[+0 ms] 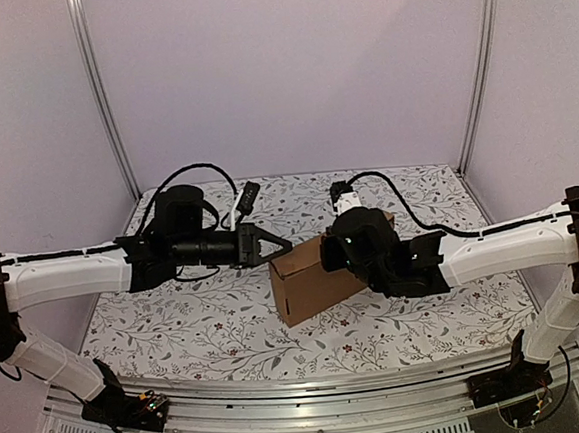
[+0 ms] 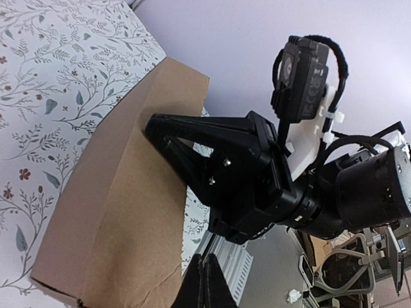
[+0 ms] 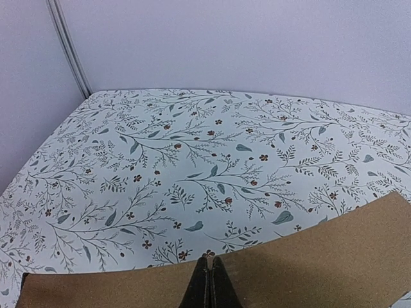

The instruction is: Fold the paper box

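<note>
While the left end effector sits pressed together with its tip at the box's upper left edge, you have the right end effector, likewise pressed together, over the box's right side (neither pinches anything). The box stands folded up mid-desk, flowered surface stretching beyond.

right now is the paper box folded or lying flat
Folded: the paper box stands as a raised block with top and side faces.
</note>
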Motion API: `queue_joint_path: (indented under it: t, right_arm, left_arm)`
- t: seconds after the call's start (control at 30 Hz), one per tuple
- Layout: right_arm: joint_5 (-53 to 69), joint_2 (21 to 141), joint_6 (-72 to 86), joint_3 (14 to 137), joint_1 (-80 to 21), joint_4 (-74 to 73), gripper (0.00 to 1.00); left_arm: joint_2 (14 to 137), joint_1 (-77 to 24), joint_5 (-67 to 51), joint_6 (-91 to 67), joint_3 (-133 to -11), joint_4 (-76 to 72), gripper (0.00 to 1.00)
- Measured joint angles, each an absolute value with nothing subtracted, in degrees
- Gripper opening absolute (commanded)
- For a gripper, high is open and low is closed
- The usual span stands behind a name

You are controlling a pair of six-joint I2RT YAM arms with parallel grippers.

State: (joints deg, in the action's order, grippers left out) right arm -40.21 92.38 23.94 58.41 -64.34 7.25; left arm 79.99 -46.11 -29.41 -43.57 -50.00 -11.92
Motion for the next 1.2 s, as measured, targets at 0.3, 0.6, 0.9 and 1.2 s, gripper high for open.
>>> queue_joint_path:
  t: [0.3,0.6,0.9,1.2]
  right_arm:
    - [-40.25,92.88,23.94,58.76,-64.34,7.27,0.00]
    - [-39.00,93.12,23.22,60.10,-63.55,5.52,0.00]
    - [-32.05,88.14,18.83,61.12,-58.19,-2.00,0.00]
    - [-25.80,80.07,12.38,61.84,-48.18,-6.55,0.00]
  left_arm:
    - [83.40,-47.70,-29.21,-47.07,-42.37,-22.79,0.00]
    - [82.56,-48.14,-27.14,-43.55,-44.23,-17.72,0.00]
    - [82.08,-48.27,-26.20,-40.69,-45.82,-13.34,0.00]
    - [82.11,-48.27,-26.11,-39.13,-46.81,-11.31,0.00]
